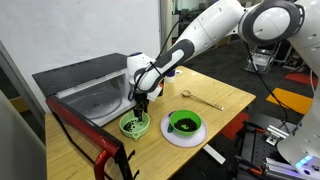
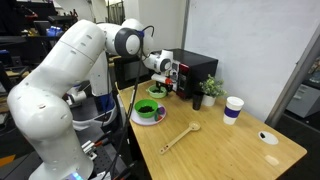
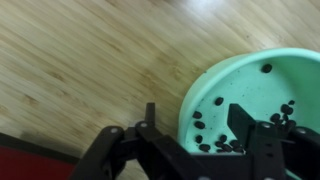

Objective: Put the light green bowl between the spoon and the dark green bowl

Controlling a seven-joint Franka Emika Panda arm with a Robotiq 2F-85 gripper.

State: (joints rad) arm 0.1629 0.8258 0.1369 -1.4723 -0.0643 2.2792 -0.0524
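If the fingers close off-centre, the light green bowl (image 3: 255, 85) could tip, or its thin rim could slip out on the lift. Carried low, it might clip the dark green bowl (image 1: 184, 122) at lower middle, or nudge the spoon (image 1: 206, 99) beyond. The gripper (image 3: 197, 128), at the bottom of the wrist view, stands fairly wide. One finger is outside the rim and one inside, seemingly not yet pinching. The bowl sits lower left of centre on the table (image 1: 235, 98), beside the microwave.
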